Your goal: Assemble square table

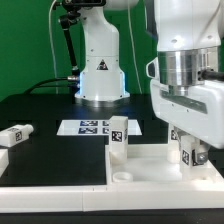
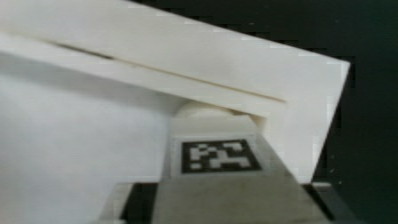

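The white square table panel [image 1: 150, 165] lies flat at the front of the black table, and it fills much of the wrist view [image 2: 89, 110]. One tagged white leg post [image 1: 118, 135] stands upright on the panel near its far corner on the exterior view's left. My gripper [image 1: 187, 140] is over the panel's corner on the exterior view's right, shut on a second tagged leg post [image 1: 186, 152]. In the wrist view this leg [image 2: 221, 150] stands upright between my fingers [image 2: 143, 203] with its far end at the panel's corner. A third leg [image 1: 15, 134] lies loose at the exterior view's far left.
The marker board [image 1: 88, 127] lies flat behind the panel, in front of the robot's white base [image 1: 100, 70]. A long white border bar [image 1: 60, 200] runs along the front edge. The black tabletop [image 1: 50, 155] lies between the loose leg and the panel.
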### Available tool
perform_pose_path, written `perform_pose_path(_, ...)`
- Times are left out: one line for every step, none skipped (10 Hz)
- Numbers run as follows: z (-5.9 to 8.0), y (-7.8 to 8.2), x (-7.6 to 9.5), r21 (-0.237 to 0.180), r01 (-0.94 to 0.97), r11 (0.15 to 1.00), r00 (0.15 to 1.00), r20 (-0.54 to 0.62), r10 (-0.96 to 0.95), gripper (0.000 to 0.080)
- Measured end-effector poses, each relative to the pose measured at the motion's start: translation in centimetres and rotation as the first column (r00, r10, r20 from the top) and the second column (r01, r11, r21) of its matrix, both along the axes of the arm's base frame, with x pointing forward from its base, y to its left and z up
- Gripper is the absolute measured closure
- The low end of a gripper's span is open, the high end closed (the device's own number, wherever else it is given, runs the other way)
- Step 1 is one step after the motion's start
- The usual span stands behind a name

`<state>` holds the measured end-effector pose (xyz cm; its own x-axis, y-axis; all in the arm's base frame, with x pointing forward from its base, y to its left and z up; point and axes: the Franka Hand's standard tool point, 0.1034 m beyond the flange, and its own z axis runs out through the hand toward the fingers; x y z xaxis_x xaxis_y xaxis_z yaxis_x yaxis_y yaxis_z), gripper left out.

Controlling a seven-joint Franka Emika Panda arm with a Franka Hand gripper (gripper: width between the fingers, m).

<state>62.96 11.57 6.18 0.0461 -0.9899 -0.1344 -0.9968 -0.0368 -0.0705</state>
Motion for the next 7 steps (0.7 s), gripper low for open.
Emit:
perform_pose_path(-0.03,0.02,0.01,0.025,0.097,0.995,0.995,-0.012,-0.097,0.0512)
perform_pose_path(-0.05,-0.06,-0.01,0.032,0.139,0.990,0.990,-0.021,-0.138,0.0512)
perform_pose_path(-0.06,-0.04,-0.02,0.034,0.195,0.980,0.981,-0.031,-0.194,0.0512)
perform_pose_path(-0.06,-0.01,-0.02,0.035,0.227,0.973,0.973,-0.036,-0.226,0.0512)
perform_pose_path(-0.05,0.00,-0.04,0.032,0.312,0.949,0.949,-0.051,-0.311,0.0512)
perform_pose_path(-0.06,-0.05,-0.10,0.024,0.337,0.941,0.941,-0.051,-0.335,0.0512)
perform_pose_path(-0.11,-0.03,-0.17,0.018,0.329,0.944,0.944,-0.044,-0.328,0.0511)
